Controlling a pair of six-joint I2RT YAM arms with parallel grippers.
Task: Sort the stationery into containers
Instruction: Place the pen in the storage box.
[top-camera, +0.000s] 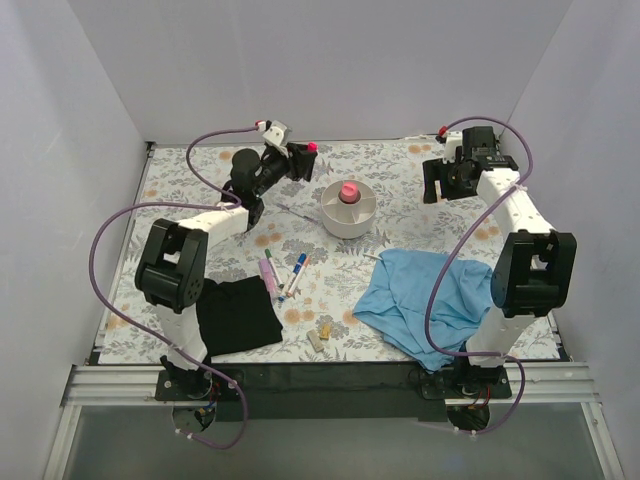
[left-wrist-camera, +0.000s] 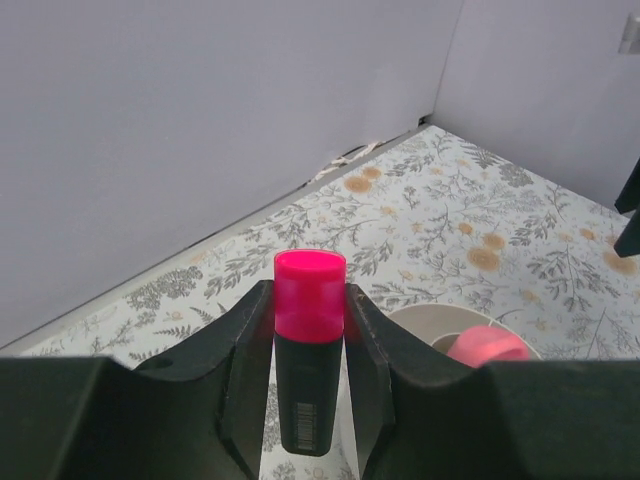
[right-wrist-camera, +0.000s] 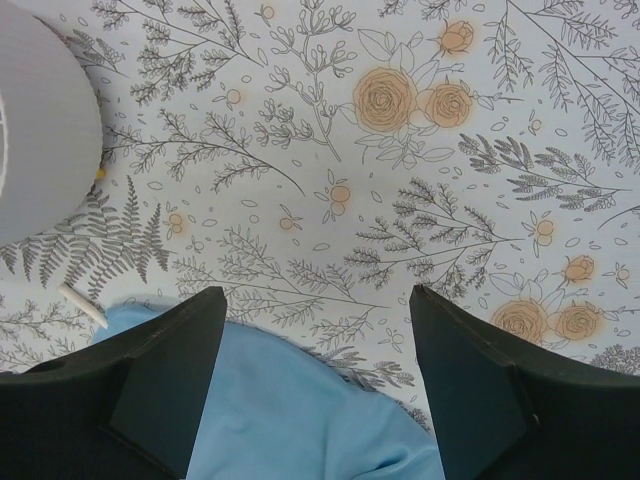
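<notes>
From above, the left gripper is raised at the far side of the table, just left of the white organiser. Its jaws are closed on a highlighter whose pink cap pokes out past the fingertips; held by the cap like this, the dark end is free to enter a compartment first, I would judge. A pink item already stands in the organiser's centre cup. The other stationery lies loose nearer the arm bases: a few pens side by side just beyond the black cloth, and two pale erasers between that cloth and the blue cloth. The right gripper hangs at the far right, apart from the organiser, likely kept out of the way while the left arm works. The left wrist view shows the grip close up: both fingers press the sides of the highlighter's pink cap, which points up. The organiser's rim and its pink item sit low to the right, so the drop seems near but not yet made. The right wrist view shows its jaws wide apart with nothing between them, above bare flowered table, with the blue cloth's edge beneath the fingers and the organiser's pale wall at the left edge
</notes>
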